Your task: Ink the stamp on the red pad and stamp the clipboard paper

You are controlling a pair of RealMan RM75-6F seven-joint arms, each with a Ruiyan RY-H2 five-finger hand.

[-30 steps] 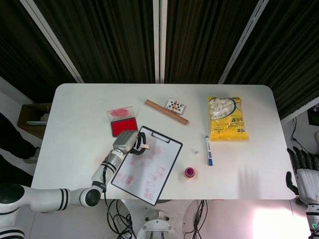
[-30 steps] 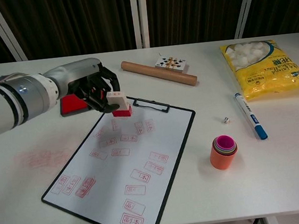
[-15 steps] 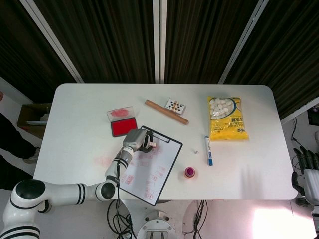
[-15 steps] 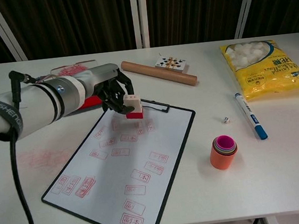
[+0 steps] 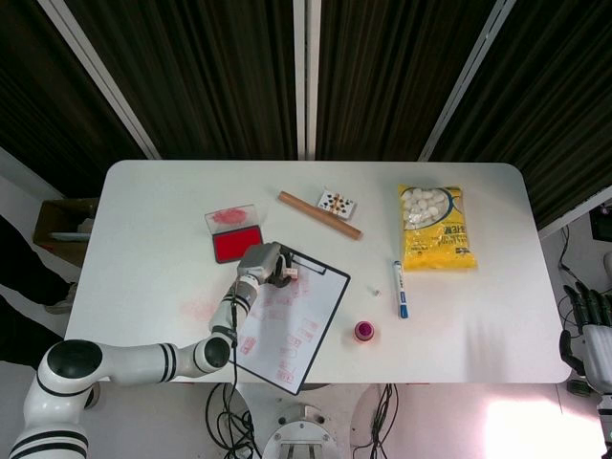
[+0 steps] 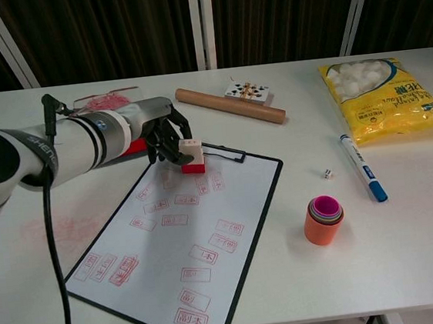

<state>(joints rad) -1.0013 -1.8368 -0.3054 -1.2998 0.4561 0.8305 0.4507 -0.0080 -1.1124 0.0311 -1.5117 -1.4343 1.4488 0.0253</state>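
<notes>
1. Both views are brightly and evenly lit from above; the white worktop (image 5: 172,220) reads near-white, with a red smear at its left.
2. In the head view a glare patch washes out the floor below the worktop's lower right edge.
3. Shadows are soft and short: the stacked cups (image 6: 324,219) cast a faint one in the chest view.
4. The dark curtain (image 6: 278,12) behind stays dim, with low detail.
5. Focus is sharp across the worktop; stamped marks on the clipboard paper (image 6: 185,235) are legible as shapes.
6. The yellow bag (image 6: 384,98) shows mild sheen.
</notes>
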